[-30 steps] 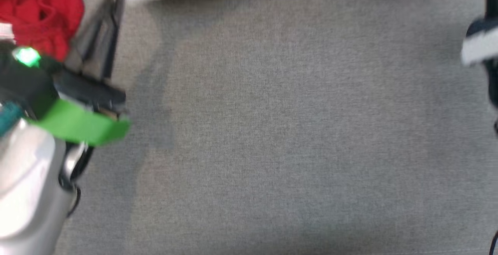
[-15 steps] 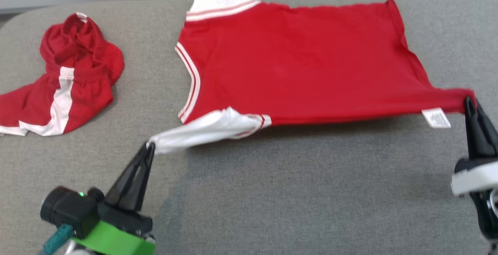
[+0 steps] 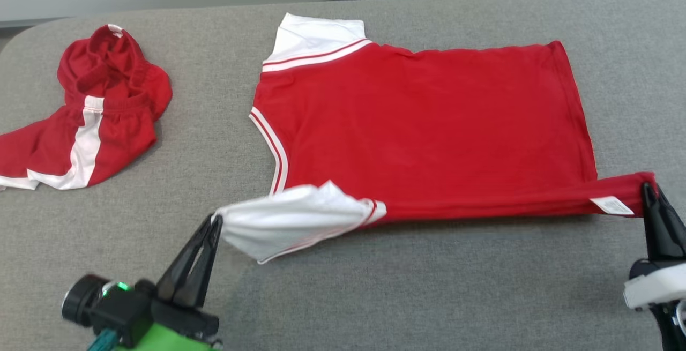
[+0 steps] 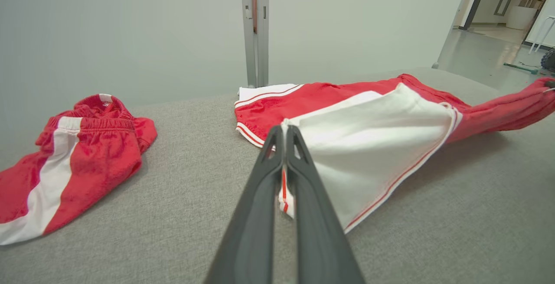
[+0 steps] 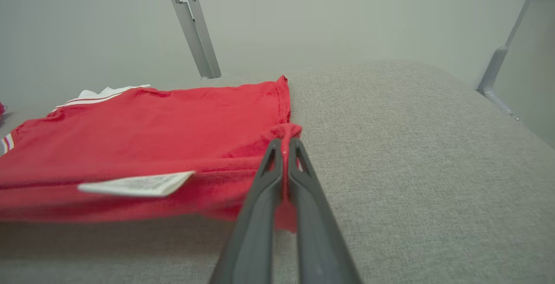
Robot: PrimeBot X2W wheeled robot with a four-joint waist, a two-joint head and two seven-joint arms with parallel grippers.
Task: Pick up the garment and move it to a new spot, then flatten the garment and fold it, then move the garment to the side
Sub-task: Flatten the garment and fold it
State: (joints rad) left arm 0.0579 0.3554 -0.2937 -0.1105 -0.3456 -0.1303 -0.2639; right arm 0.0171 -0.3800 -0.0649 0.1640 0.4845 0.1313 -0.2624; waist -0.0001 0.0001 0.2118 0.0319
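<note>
Red T-shirt [image 3: 429, 126] lies spread on the grey woven tabletop [image 3: 429, 297], neck toward the robot's left and hem toward its right.

Head view: you get the whole outline. The body is flat and smooth, with one white sleeve at the far edge and the neckline trimmed in white-and-red ribbing. Left gripper [image 3: 216, 223] is clenched on the tip of the near white sleeve [image 3: 292, 222]. Right gripper [image 3: 649, 193] is clenched on the near hem corner [image 3: 627, 187], which is drawn out into a narrow red strip.

Left wrist view: you see what the head view hides. The sleeve is lifted clear of the tabletop, taut like a sail, with shadow beneath it. Its white tip is pinched between the two dark tapered fingers.

Right wrist view: the red knit bunches into a small knot between the fingers. The white care label [image 5: 136, 184] sticks out flat, its print too blurred to read.

Crumpled red shorts [image 3: 102, 115] with a white side stripe lie well apart, on the left. A grey metal post [image 4: 255, 28] stands behind the tabletop.
</note>
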